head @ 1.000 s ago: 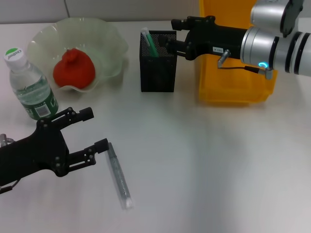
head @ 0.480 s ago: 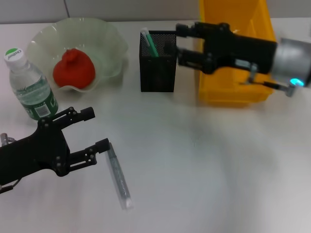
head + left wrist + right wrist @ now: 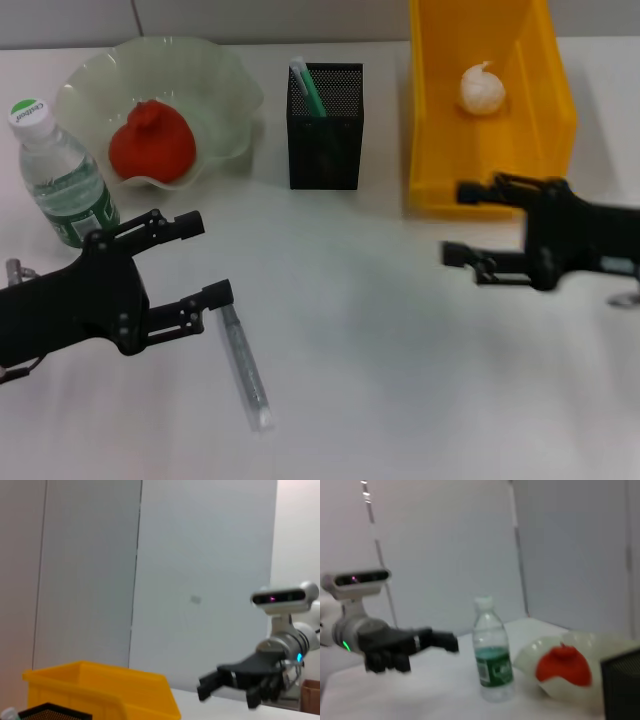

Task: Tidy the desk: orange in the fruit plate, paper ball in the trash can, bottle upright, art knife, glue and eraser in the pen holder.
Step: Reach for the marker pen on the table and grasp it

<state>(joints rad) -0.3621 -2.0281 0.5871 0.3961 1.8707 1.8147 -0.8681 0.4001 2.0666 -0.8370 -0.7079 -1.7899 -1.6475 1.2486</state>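
**Inspector:** Head view findings, item by item. The orange (image 3: 151,141) lies inside the fruit plate (image 3: 225,75), so that item reads as complete. The paper ball (image 3: 482,87) sits on the floor of the trash can (image 3: 430,130); complete. The bottle (image 3: 62,180) stands upright beside the fruit plate, cap uppermost; complete.

**Clerk:** And the pen holder?

**Inspector:** The pen holder (image 3: 326,140) stands between the fruit plate and the trash can, with a green-and-white stick (image 3: 307,87) showing above its rim. I judge that to be the glue, but cannot confirm it. No eraser is visible anywhere on the worktop (image 3: 400,380); whether it is down inside the mesh I cannot tell.

**Clerk:** What is outstanding?

**Inspector:** One item for certain: a slim grey-clear tool, apparently the art knife (image 3: 244,365), lies flat on the worktop, well apart from the pen holder.

**Clerk:** Gripper states?

**Inspector:** The left gripper (image 3: 193,261) is spread open, empty, its lower finger well above the near end of the art knife. The right gripper (image 3: 461,224) is also open and empty, well above the worktop just in front of the trash can. My judgement: the task is near its end, with the knife left to place
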